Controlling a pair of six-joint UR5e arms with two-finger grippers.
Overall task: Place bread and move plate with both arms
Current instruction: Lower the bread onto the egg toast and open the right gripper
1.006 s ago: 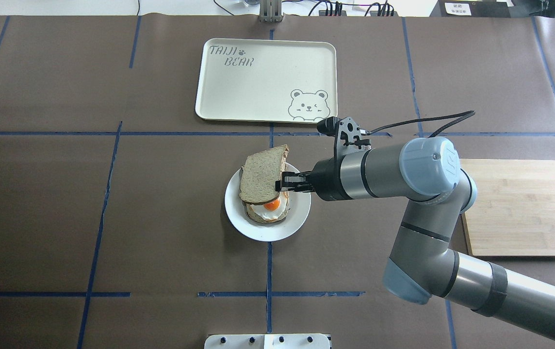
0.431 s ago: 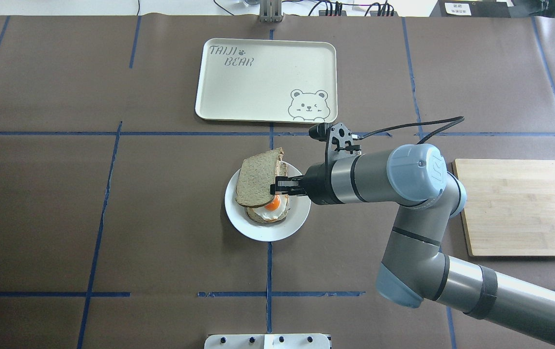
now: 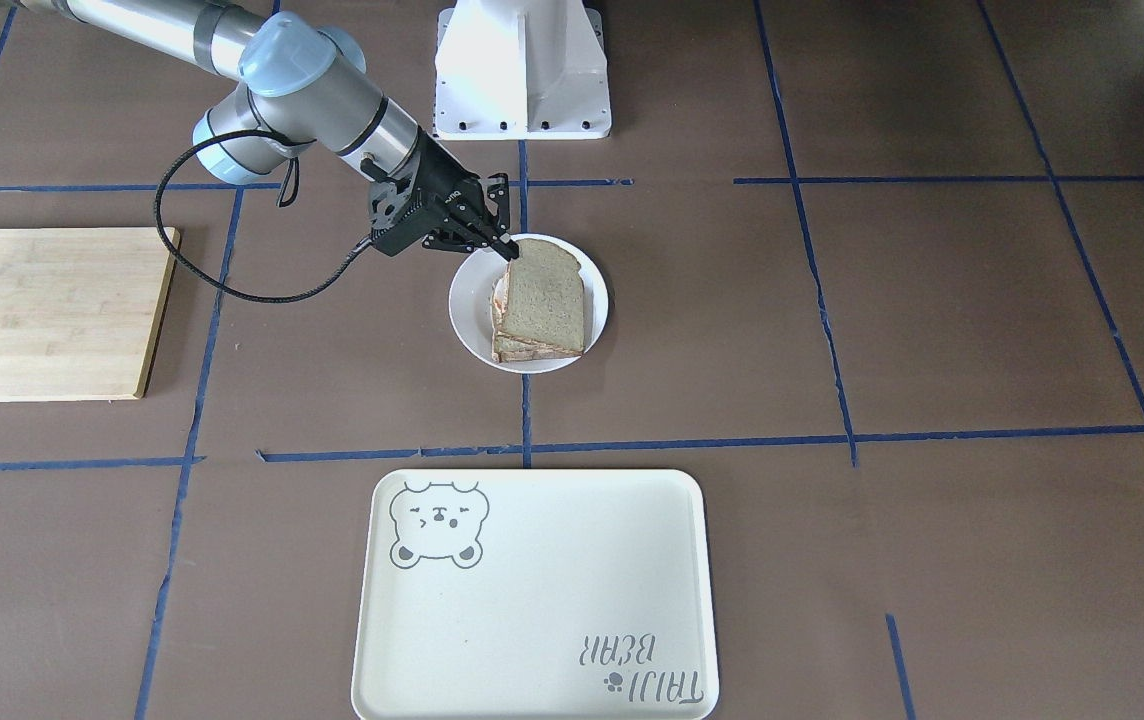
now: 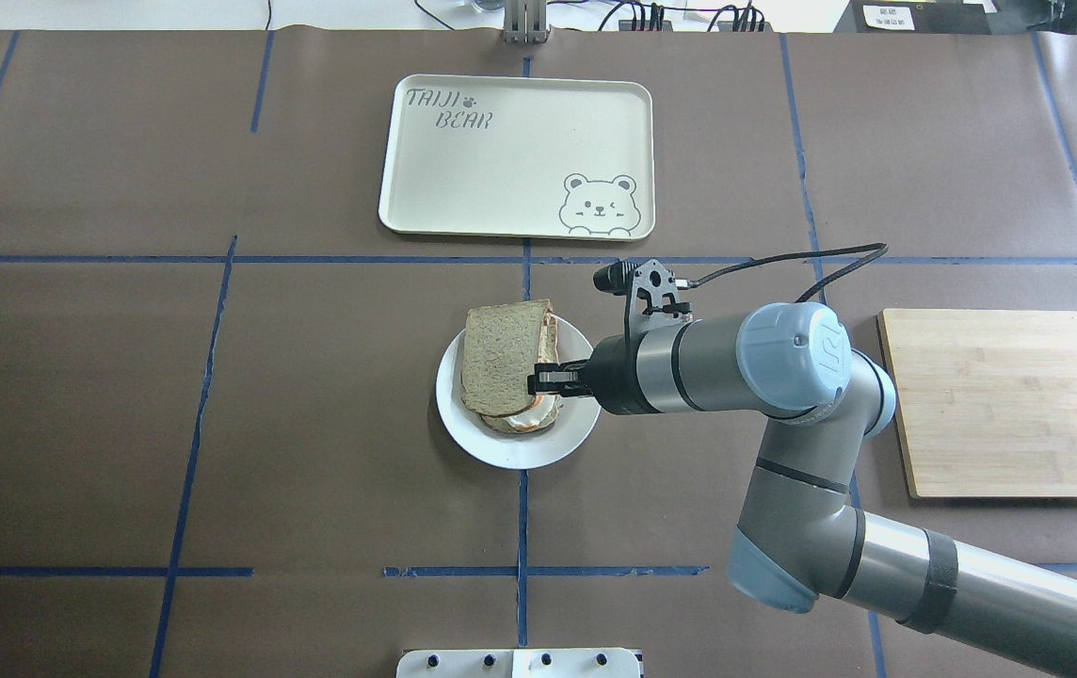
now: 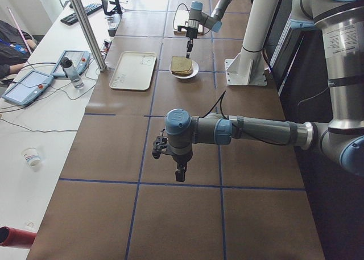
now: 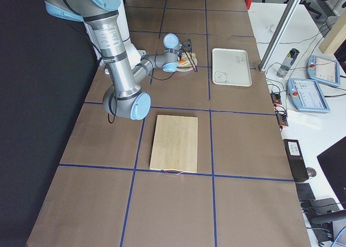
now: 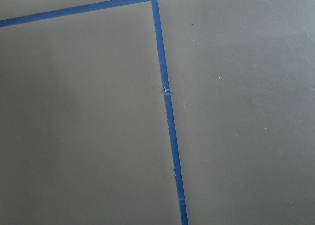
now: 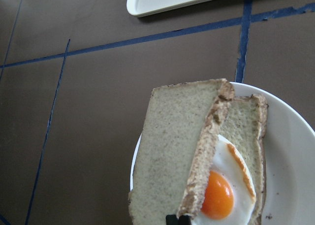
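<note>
The plain brown bread [image 4: 499, 356] is tilted over a second slice bearing a fried egg [image 8: 219, 195] on the small white plate [image 4: 520, 450] at the table's middle. My right gripper [image 4: 538, 380] is shut on the bread's right edge, low over the plate. In the front-facing view the bread [image 3: 544, 295] covers nearly all of the egg slice, and the gripper [image 3: 510, 252] pinches its far left corner. The right wrist view shows the bread's crust edge over the yolk. My left gripper [image 5: 180, 174] hangs over bare table far from the plate; I cannot tell whether it is open or shut.
A large cream tray with a bear drawing [image 4: 501, 160] lies beyond the plate. A wooden cutting board [image 4: 1009, 400] lies on the right side of the table. The white robot base [image 3: 522, 70] stands at the near edge. The left wrist view shows only brown table and blue tape [image 7: 167, 116].
My right gripper has lowered the bread and laid it flatter over the egg slice; the egg now shows far less from overhead. The arm has shifted slightly left.
</note>
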